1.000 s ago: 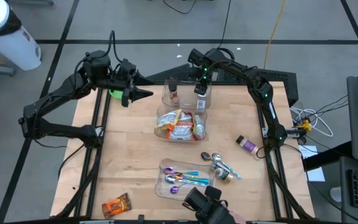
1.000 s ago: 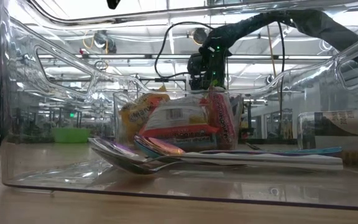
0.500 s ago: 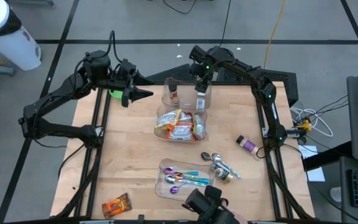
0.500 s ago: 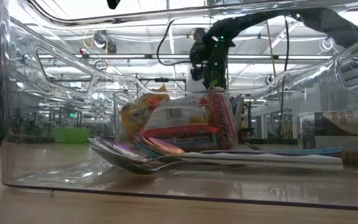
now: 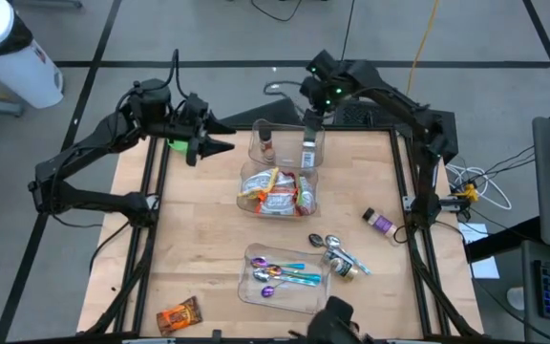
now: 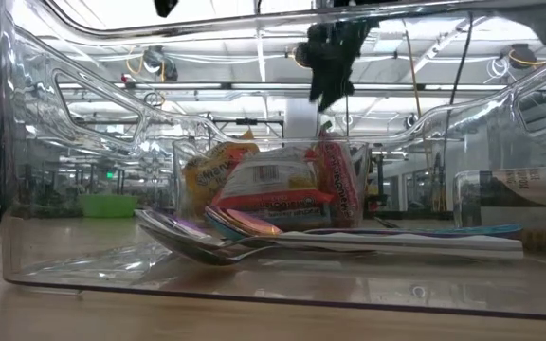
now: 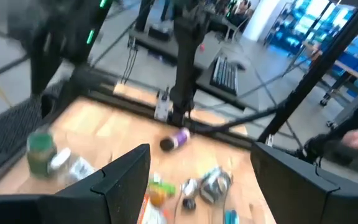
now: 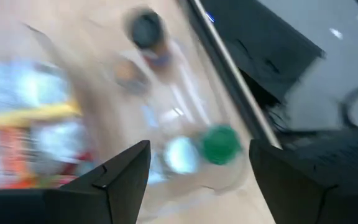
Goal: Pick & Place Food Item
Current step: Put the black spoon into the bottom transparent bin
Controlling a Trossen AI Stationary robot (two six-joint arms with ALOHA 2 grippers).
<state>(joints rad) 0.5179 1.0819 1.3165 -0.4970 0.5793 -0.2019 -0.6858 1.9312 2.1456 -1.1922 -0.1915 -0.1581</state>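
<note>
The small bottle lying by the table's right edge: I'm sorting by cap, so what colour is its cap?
Black; the small bottle shows best in the high view.

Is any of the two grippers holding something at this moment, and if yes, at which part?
Nothing is held. The right gripper is open above the clear bin with the bottles, and the left gripper is open and empty at the table's far left edge.
</note>
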